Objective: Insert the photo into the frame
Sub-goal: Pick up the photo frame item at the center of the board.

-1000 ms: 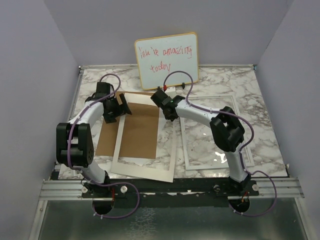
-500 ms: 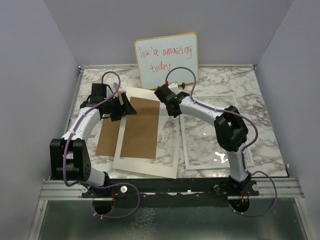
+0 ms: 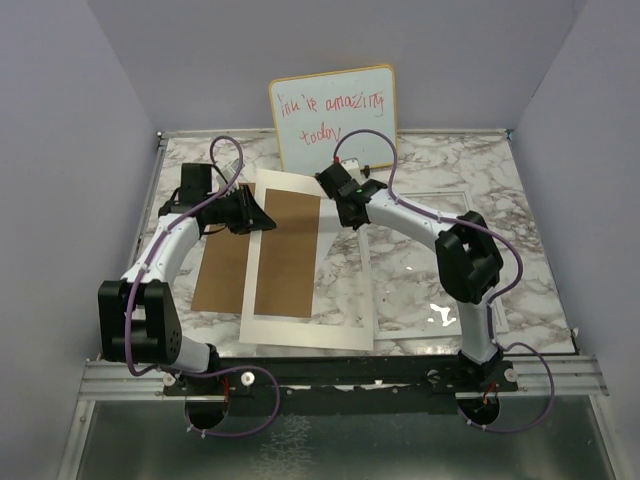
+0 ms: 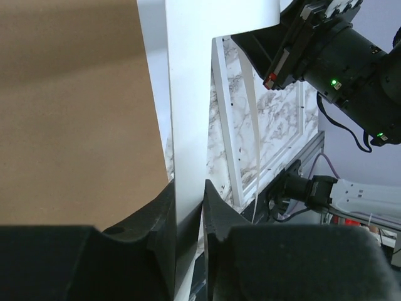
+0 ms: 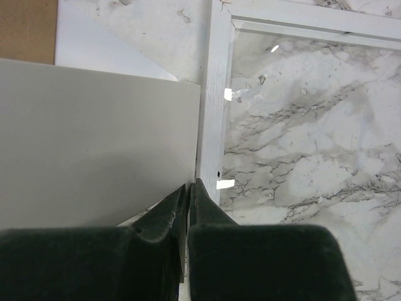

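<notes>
Nearest the arm bases, the mat (image 3: pixel 305 333) is lying with its near strip low over the table (image 3: pixel 530 250). Its cut-out window is showing part of the brown backing board (image 3: pixel 222 275) and some bare marble. The photo is not showing in any view, so I cannot tell where it is.

A paper print will probably be light and floppy, easy to crease or smudge. It is best taken by an edge or corner and kept flat, supported from two sides. The mat looks thin and is flexing a little along its held edge.

The frame (image 5: pixel 210 94) is lying flat to the right of centre, and the mat's right side is overlapping its left rim. Its glossy pane looks stiff but breakable and slippery, so anything laid on it may slide.

Farther back, the left arm (image 3: pixel 165 255) is reaching forward and bending inward. The left gripper (image 4: pixel 188 194) is clamping its fingers on the mat's left edge. The right arm (image 3: pixel 420 215) is arching across toward the centre. The right gripper (image 5: pixel 188 188) is pinching the mat's far right corner, fingers nearly together.

Farthest back, the whiteboard (image 3: pixel 333 120) is leaning against the wall.
</notes>
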`<state>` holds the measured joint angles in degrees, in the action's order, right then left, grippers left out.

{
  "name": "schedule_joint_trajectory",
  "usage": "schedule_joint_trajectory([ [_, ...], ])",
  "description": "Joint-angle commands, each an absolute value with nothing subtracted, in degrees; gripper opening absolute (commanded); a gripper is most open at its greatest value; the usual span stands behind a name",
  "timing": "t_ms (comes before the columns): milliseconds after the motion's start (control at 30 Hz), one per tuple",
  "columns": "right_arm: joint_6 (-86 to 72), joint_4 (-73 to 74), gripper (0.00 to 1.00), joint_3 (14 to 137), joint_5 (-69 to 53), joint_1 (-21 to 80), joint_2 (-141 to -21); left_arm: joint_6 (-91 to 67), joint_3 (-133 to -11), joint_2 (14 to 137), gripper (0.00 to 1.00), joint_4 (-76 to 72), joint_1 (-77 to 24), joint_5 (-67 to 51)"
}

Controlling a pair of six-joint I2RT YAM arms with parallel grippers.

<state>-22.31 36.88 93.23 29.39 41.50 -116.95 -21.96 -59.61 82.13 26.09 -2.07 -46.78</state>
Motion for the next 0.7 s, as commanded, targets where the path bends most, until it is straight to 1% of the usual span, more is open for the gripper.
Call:
schedule_joint_trajectory([
  [0,-21.5,35.8,0.04,92.2,28.1,40.9,-114.9,-19.7,-63.7,81.2,0.19,28.5,-2.1,-48.2],
  [67,-21.2,35.7,0.06,91.8,28.0,40.7,-114.7,-19.3,-65.1,81.2,0.17,29.6,-2.1,-47.9],
  [100,-20.9,35.5,0.08,91.6,27.9,40.6,-114.4,-19.3,-65.6,81.2,0.15,29.8,-2.1,-48.0],
  [133,-20.7,35.4,0.11,91.4,27.8,40.5,-114.2,-19.4,-65.7,81.1,0.11,29.8,-2.1,-48.2],
  [167,-20.3,35.2,0.14,91.2,27.7,40.5,-114.1,-19.5,-65.8,81.0,0.06,29.8,-2.1,-48.2],
  [200,-20.1,35.0,0.19,91.0,27.5,40.5,-113.9,-19.5,-65.8,80.9,0.0,29.8,-2.1,-48.3],
  [333,-19.0,33.5,0.37,89.4,25.0,40.3,-112.1,-20.2,-66.3,80.9,0.0,29.9,-2.1,-46.5],
  [400,-18.6,32.5,0.5,88.3,23.0,40.3,-110.2,-20.9,-67.2,81.1,0.0,30.5,-2.1,-44.1],
  [467,-18.4,30.9,0.59,86.3,20.9,40.3,-107.3,-21.5,-68.6,81.8,0.0,31.6,-2.1,-40.7],
  [567,-18.8,27.2,0.66,81.5,16.6,40.2,-101.4,-22.9,-70.7,83.2,0.0,33.1,-2.1,-34.5],
  [667,-22.0,24.3,0.66,76.8,13.0,39.1,-96.5,-23.7,-72.6,84.8,0.0,34.0,-2.1,-32.0],
])
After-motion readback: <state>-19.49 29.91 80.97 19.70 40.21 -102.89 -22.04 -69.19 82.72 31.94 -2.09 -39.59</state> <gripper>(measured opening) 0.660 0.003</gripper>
